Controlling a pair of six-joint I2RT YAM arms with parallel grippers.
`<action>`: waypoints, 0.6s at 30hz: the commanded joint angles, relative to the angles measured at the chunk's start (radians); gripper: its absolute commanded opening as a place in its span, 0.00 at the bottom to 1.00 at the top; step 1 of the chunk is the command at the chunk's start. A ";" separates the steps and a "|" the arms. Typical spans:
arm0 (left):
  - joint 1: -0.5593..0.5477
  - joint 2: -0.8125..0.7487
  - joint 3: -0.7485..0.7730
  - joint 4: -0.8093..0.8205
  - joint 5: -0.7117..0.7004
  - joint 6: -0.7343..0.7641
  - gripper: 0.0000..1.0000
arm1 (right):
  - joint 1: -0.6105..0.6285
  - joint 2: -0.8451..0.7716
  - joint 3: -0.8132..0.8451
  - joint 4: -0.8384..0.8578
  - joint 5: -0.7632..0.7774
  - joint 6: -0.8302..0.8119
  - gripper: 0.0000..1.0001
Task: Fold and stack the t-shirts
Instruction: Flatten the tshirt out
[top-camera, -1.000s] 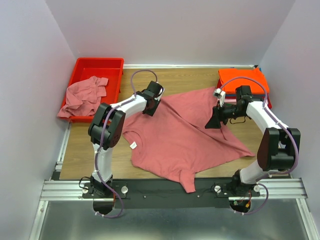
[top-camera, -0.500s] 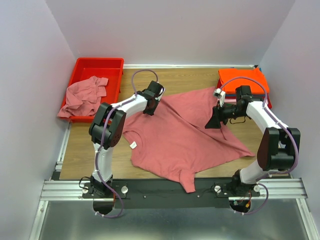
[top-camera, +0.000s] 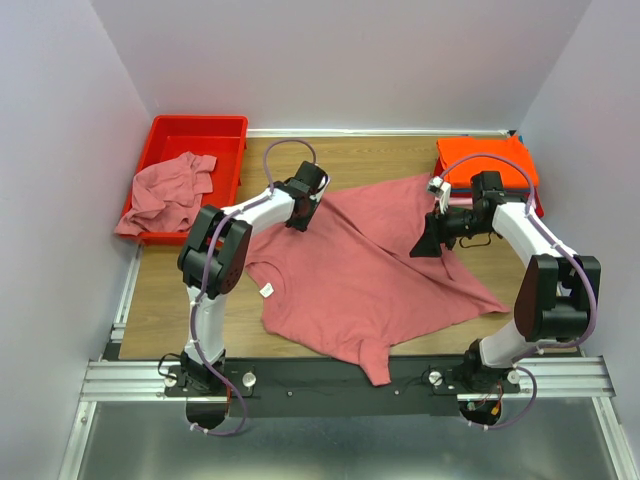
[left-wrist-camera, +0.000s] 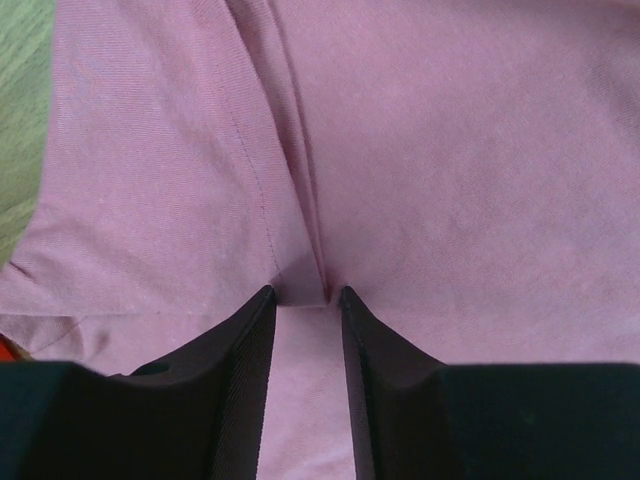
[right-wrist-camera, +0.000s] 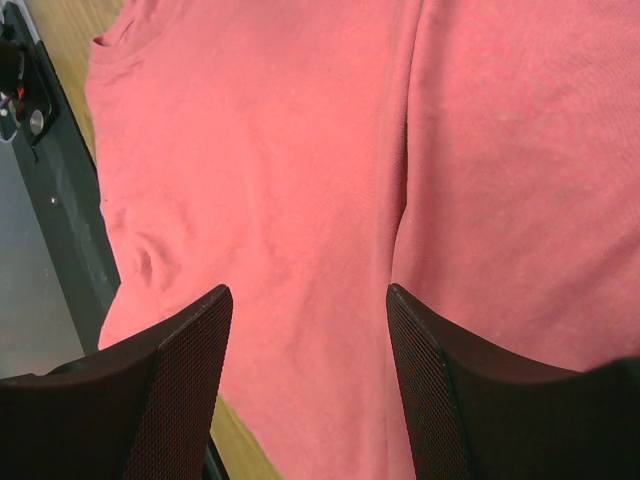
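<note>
Our left tool (left-wrist-camera: 307, 292) is working just to the right of the red bin (top-camera: 225, 130), where a crumpled pink shirt (top-camera: 170, 190) is hanging partly over the rim. Its fingers are standing close together, and we are closing the tips around a small ridge of cloth. That cloth belongs to the big pink shirt (top-camera: 370, 280), at its far left edge.

This shirt is lying spread across the middle of the counter (top-camera: 160, 290), skewed, with its neck tag (top-camera: 267, 291) showing towards the near left. It is not lying flat: creases are running out from the ridge, and a flap is lying doubled over on the right side.

Further right, our right tool (right-wrist-camera: 310, 290) is hovering over the far right part of the same shirt with its fingers wide apart, gripping nothing. Beyond it, at the far right corner, the orange shirts (top-camera: 485, 160) are sitting in a neat pile.

We are judging this to be the early part of the job: taking hold of the shirt to straighten it before any fold. Neither side is gripped yet. The next move is calling for the right tool to come down and close on the cloth, so that both arms are pulling together and evenly.
</note>
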 joint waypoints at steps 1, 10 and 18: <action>-0.001 -0.040 0.022 -0.029 0.002 0.020 0.42 | -0.006 0.018 0.012 0.011 0.003 0.004 0.70; 0.000 -0.032 0.042 -0.032 0.004 0.024 0.44 | -0.006 0.016 0.010 0.011 0.004 0.006 0.70; 0.000 0.003 0.062 -0.035 0.002 0.025 0.44 | -0.006 0.016 0.012 0.011 0.004 0.006 0.70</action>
